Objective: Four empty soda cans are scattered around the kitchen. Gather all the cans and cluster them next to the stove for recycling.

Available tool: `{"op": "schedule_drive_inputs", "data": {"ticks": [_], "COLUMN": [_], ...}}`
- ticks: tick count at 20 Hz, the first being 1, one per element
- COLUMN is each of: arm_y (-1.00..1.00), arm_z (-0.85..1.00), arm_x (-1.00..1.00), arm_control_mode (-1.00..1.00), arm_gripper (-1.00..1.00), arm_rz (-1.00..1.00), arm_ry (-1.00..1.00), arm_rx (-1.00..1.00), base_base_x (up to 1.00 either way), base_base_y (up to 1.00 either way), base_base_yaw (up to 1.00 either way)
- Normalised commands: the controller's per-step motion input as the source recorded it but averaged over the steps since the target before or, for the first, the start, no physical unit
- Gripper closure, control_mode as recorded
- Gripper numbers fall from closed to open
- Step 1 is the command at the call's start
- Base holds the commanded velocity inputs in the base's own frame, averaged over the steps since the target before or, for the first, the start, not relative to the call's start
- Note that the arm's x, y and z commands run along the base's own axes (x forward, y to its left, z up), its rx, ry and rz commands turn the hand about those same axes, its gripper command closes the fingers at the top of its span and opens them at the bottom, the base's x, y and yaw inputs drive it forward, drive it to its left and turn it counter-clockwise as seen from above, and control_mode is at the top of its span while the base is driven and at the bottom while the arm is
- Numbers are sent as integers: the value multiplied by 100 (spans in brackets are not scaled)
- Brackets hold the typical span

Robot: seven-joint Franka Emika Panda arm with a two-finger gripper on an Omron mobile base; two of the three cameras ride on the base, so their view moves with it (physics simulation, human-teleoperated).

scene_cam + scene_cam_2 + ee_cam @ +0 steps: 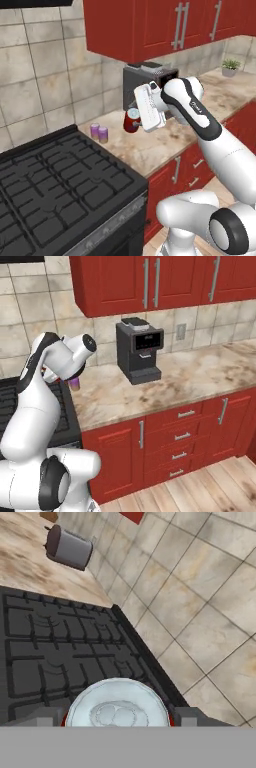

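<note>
Red soda can is hanging tilted in the air above the countertop, near its back edge, silvery top facing the hand camera. Two purple soda cans are standing upright and touching, near the countertop's left edge just beside the stove. The stove's black grates are lying bare.

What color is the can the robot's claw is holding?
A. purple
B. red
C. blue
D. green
B. The claw is closed around a red can with a silvery top, held up above the counter, while the two purple cans stand on the counter beside the stove.
</note>
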Motion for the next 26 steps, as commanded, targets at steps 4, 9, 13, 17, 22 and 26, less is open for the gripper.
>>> {"op": "schedule_drive_inputs", "data": {"ticks": [4,9,13,17,22,26], "arm_y": [0,0,0,0,0,0], "arm_z": [0,0,0,0,0,0], "arm_x": [0,0,0,0,0,0], "arm_control_mode": [100,100,100,100,100,100], "arm_gripper": [100,100,100,100,100,100], "arm_rz": [0,0,0,0,0,0], "arm_ry": [0,0,0,0,0,0], "arm_rx": [0,0,0,0,0,0], "base_base_x": [42,38,30,17,1,-1], "base_base_y": [0,0,-10,-20,-41,-62], "base_base_yaw": [43,41,35,32,23,13]}}
